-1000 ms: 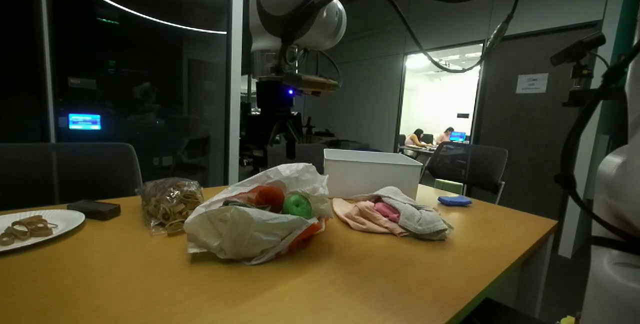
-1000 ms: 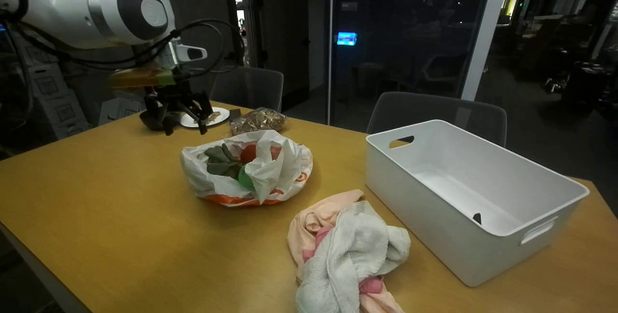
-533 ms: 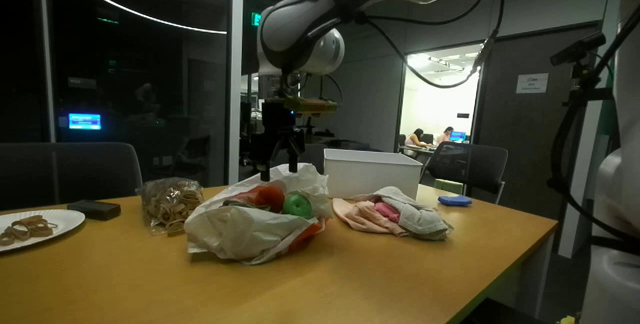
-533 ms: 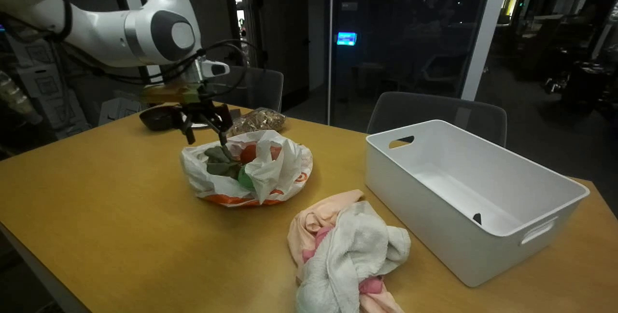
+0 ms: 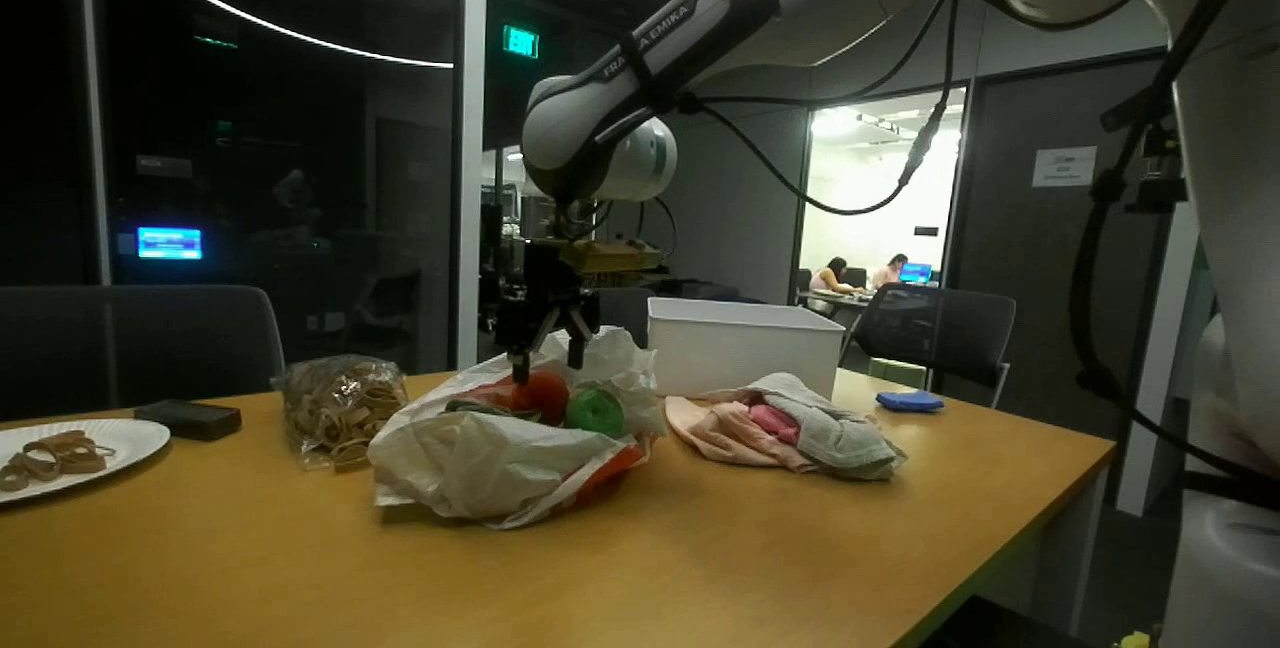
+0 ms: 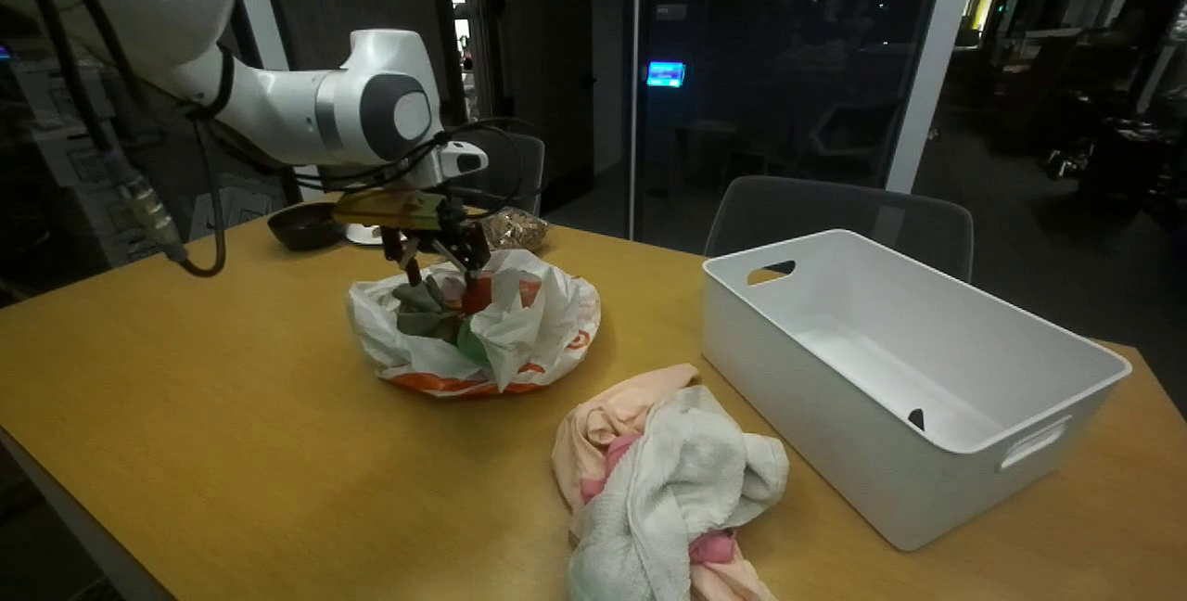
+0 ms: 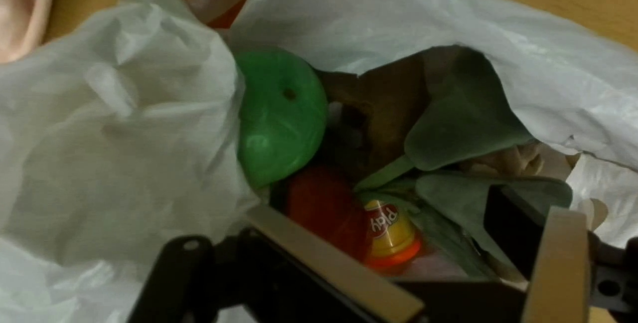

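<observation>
The gripper [image 5: 548,365] stands with jaws spread, holding nothing, over the white bag [image 5: 460,458], nearest the red item [image 7: 321,203] and yellow tub [image 7: 392,235] inside it. Step in hand, as judged: positioning; the next move calls for keeping the fingers [image 7: 560,263] clear of the bag's film. Legible markings: "Play" on the tub; "EMIKA" on the arm [image 5: 735,3].

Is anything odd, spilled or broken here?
Nothing looks spilled or broken. Oddest is the crumpled plastic bag under the open pincer: it holds a strange mix of a round green thing, leaves and a small yellow tub. Also, brown loops sit on the white plate like a meal, and cloths lie heaped beside the white bin.
</observation>
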You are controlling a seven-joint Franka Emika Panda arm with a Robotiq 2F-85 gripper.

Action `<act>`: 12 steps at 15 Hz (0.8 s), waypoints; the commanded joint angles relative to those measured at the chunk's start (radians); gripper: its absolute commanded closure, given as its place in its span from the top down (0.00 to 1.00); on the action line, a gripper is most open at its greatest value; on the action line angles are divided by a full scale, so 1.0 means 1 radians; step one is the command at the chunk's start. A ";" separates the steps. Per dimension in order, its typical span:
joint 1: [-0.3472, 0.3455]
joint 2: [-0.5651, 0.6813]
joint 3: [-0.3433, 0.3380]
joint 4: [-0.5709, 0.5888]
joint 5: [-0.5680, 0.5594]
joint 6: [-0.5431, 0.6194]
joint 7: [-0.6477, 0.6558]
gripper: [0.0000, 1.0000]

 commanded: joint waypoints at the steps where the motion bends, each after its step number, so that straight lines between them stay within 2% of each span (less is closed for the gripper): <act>1: -0.001 0.065 -0.011 0.071 0.011 0.023 -0.026 1.00; 9: -0.026 0.163 -0.034 0.175 0.030 -0.003 -0.041 1.00; 10: -0.030 0.169 -0.034 0.180 0.033 -0.010 -0.045 0.76; 11: -0.034 0.178 -0.033 0.190 0.041 -0.015 -0.047 0.74; 12: -0.038 0.181 -0.032 0.192 0.052 -0.018 -0.050 0.66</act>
